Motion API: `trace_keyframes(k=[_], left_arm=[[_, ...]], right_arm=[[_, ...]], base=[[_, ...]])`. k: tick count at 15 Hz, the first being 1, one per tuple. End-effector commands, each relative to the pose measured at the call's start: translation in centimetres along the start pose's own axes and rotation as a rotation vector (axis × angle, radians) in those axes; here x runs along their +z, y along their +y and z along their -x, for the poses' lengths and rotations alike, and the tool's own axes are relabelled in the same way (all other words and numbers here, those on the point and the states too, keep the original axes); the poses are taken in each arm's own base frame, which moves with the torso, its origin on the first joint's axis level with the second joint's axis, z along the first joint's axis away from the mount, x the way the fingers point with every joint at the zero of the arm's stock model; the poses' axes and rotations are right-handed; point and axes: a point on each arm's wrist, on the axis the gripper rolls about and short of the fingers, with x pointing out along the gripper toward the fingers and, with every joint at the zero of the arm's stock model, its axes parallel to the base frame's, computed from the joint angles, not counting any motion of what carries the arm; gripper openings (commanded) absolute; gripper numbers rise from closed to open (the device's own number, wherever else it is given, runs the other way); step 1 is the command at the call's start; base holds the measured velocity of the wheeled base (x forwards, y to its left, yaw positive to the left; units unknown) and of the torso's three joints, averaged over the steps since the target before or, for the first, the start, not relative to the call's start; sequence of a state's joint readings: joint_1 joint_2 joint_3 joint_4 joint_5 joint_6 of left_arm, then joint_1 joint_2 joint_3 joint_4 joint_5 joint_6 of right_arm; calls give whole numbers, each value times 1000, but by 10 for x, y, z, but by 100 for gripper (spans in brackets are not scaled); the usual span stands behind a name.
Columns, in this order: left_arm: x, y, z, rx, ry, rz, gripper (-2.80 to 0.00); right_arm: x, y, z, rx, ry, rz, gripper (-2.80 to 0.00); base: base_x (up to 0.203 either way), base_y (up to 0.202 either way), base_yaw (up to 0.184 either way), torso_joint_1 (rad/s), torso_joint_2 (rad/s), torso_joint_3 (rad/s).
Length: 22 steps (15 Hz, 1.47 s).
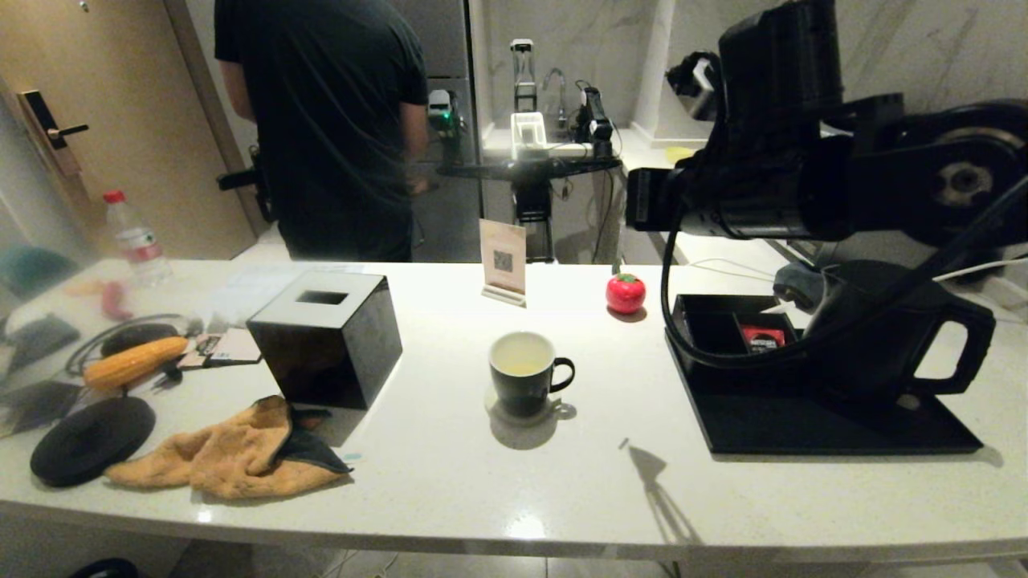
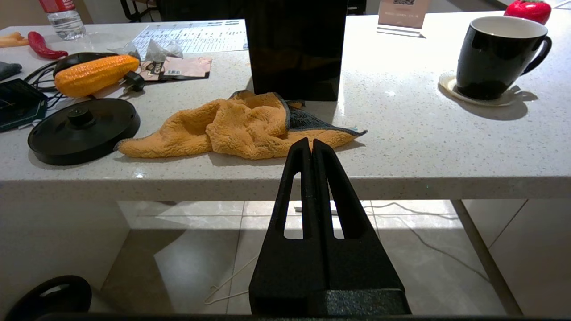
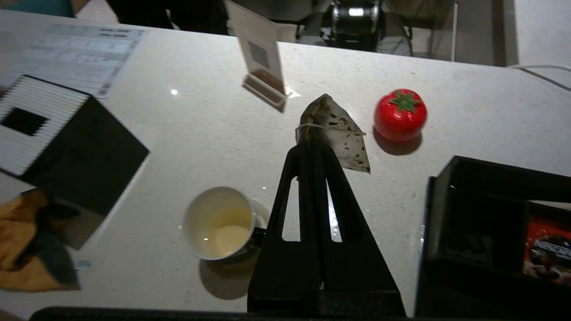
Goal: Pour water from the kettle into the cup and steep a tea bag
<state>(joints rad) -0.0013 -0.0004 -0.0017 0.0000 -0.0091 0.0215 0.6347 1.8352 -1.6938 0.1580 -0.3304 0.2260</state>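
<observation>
I'm pinching the tea bag (image 3: 333, 133) in my right gripper (image 3: 312, 149), water (image 3: 227, 236) poured; next, centering over the cup (image 3: 218, 228) and lowering.

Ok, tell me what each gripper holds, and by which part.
Right gripper pinches the tea bag by its tied top corner, above the table. Left gripper is shut on nothing.

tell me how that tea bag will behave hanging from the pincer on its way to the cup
The tea bag looks thin and soft, pinched at one corner by the right pincer, so it will probably dangle and swing. It seems very light, so it may drift off line above the cup. Once in the water, it would likely go limp.
</observation>
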Motion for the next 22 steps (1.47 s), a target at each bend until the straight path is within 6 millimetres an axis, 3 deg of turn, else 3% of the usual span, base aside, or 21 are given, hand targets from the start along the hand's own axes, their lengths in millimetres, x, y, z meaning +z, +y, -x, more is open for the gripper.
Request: trace_keyframes(k=[1,6,11,17,22], left_arm=[[0,0,0,0,1,0,-280],[0,0,0,0,1,0,-280],[0,0,0,0,1,0,-280],[0,0,0,0,1,0,-280],[0,0,0,0,-1,2,-280]], right_arm=[[3,12,12,43,-26,-1,-280],[3,37,33,136,-62,3,-280],[-10,57,51,220,-68,33,-280],[-20,68,61,272,-89,110,-280],[-24,65,70,280,-79,117,-280]], base=[[0,0,0,0,0,0],[0,0,0,0,0,0],[0,0,0,0,0,0],[0,0,0,0,0,0],[0,0,0,0,0,0]])
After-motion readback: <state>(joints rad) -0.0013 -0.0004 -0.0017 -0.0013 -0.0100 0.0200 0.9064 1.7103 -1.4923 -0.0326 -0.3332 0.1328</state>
